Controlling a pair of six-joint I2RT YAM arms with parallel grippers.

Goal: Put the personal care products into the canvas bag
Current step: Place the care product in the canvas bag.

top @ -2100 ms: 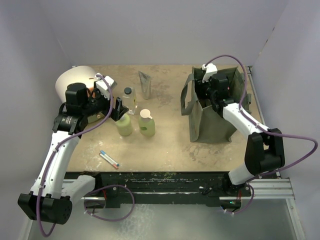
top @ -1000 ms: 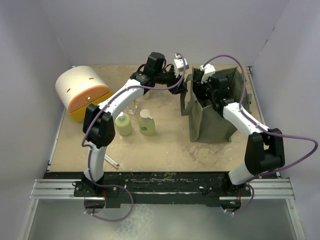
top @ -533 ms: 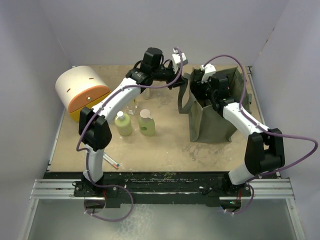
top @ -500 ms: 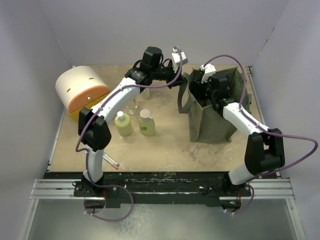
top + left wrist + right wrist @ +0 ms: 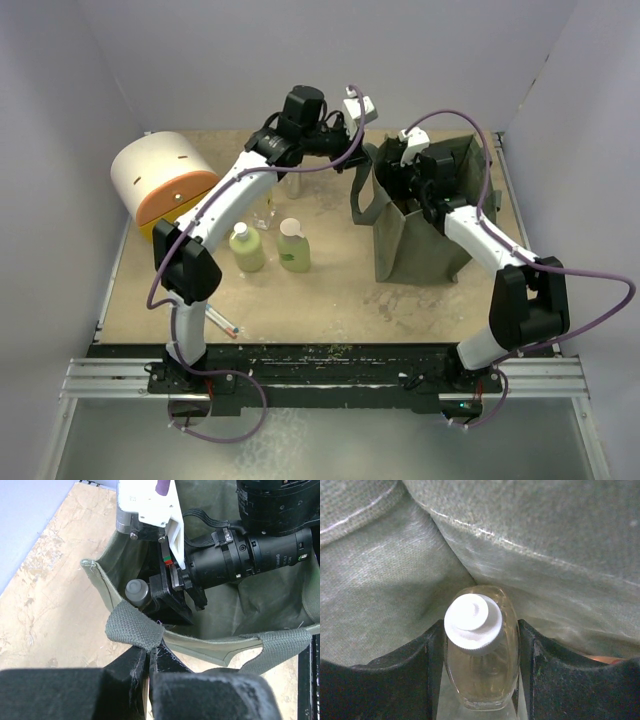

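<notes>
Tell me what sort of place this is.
Probably a robot lab test cell: a left arm and right arm bolted to a metal rail, plain pale walls boxing in a worn tabletop, and staged props, small bottles and a canvas bag.

Lab test cell: plain walls (image 5: 60,80), plywood table (image 5: 330,275), aluminium rail (image 5: 330,377).

The right gripper (image 5: 480,635) is holding a clear bottle (image 5: 481,680) of pale yellowish liquid, its black fingers (image 5: 407,675) pressing against both sides. The white cap (image 5: 473,621) is pointing at the camera. Olive fabric of the canvas bag (image 5: 545,540) is filling the background (an orange sliver is showing lower right, unidentifiable).
</notes>
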